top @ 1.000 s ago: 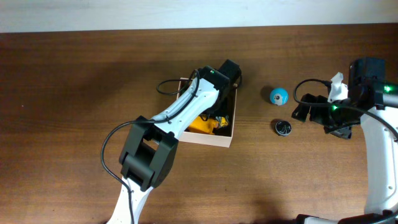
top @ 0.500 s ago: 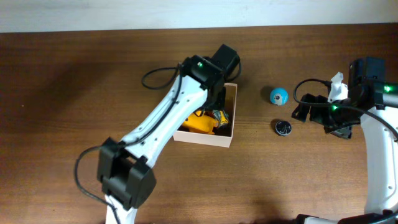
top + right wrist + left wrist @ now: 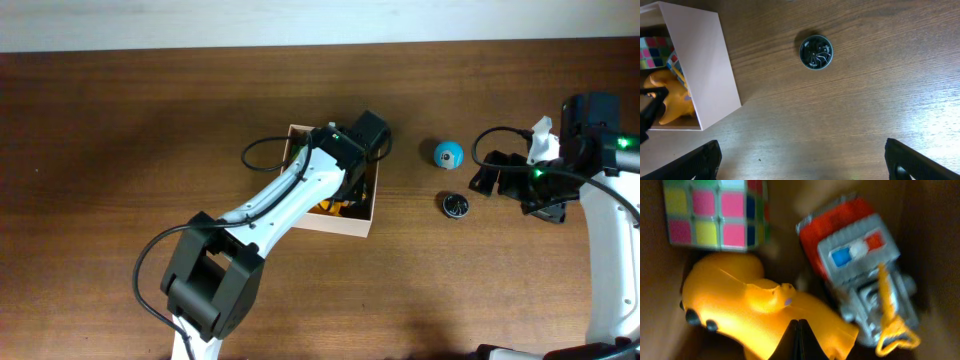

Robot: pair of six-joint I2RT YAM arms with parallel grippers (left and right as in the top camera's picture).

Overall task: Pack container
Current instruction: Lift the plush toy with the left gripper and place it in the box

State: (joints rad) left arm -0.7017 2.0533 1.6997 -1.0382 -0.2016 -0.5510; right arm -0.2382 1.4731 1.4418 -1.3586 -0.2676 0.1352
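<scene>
The container (image 3: pixel 345 226) held a colour cube (image 3: pixel 715 212), a yellow toy (image 3: pixel 740 305) and a truck (image 3: pixel 860 265). My left pincer (image 3: pixel 797 340) hung over them, pressed together and empty, and my right pincer (image 3: pixel 802 152) gaped wide.

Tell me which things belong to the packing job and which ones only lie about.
Job: container, with colour cube, yellow toy and toy truck inside.
Lying loose on the table, probably next: blue ball, dark disc.
</scene>
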